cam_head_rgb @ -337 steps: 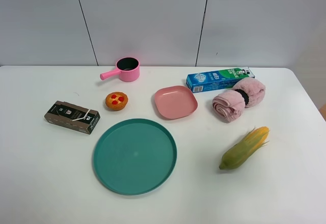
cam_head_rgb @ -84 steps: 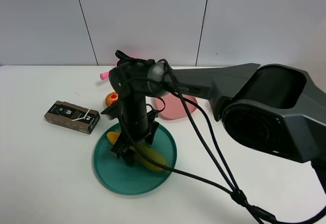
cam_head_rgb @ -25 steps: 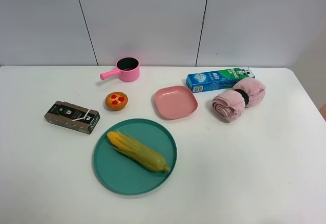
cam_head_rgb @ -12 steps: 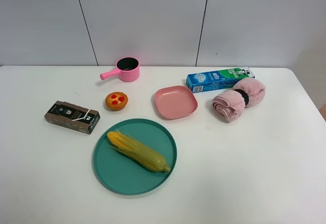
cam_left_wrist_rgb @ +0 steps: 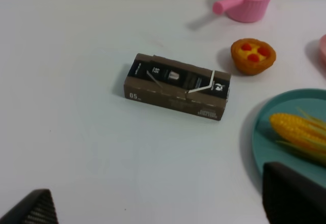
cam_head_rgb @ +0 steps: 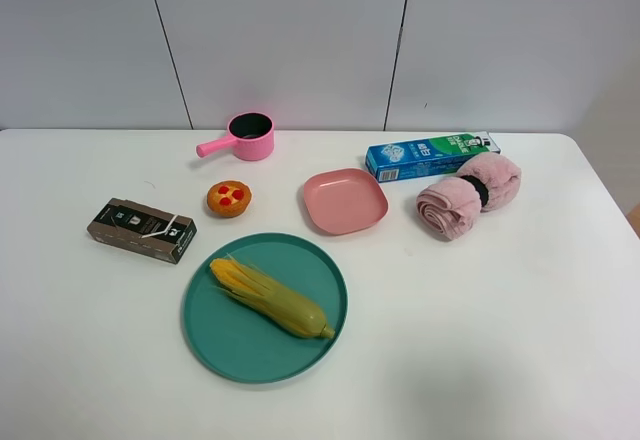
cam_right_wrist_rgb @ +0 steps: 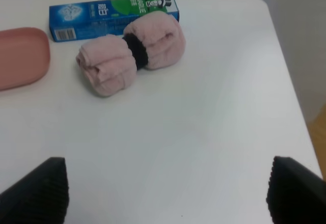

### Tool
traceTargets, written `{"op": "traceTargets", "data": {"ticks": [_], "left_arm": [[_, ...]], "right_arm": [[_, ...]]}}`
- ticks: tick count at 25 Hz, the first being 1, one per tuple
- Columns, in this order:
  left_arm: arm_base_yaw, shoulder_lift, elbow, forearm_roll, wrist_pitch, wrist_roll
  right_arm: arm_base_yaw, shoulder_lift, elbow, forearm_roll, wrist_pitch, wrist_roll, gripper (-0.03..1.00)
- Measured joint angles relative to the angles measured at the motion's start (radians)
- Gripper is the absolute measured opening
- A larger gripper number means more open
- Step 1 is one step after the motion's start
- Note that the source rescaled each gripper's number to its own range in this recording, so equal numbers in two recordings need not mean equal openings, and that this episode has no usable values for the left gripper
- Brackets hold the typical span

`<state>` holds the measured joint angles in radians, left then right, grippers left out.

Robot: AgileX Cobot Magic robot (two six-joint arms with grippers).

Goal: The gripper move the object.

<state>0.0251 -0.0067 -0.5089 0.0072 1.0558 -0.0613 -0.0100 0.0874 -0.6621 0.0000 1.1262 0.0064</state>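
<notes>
- One toy corn cob, bumpy yellow kernels at one end and smooth green husk tapering to a point, lies diagonally in the round teal plate.
- Just beyond the plate sit a ridged orange tart and a flat brown carton.
- Farther off: a glossy pink saucepan, a rounded-square pink dish, a fluffy pink rolled towel against a blue toothpaste box.
- Left gripper: dark fingertips spread wide apart, holding nothing.
- Right gripper: likewise wide apart, empty, above bare white table.
</notes>
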Motion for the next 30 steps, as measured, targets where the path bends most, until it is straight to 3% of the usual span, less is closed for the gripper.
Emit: {"op": "traceTargets", "data": {"ticks": [10, 30], "left_arm": [[0.000, 0.000, 0.000, 0.000, 0.000, 0.000], [0.000, 0.000, 0.000, 0.000, 0.000, 0.000]], "right_arm": [[0.000, -0.090, 0.151, -0.015, -0.030, 0.016, 0.77], [0.000, -0.090, 0.164, -0.014, -0.061, 0.017, 0.77]]}}
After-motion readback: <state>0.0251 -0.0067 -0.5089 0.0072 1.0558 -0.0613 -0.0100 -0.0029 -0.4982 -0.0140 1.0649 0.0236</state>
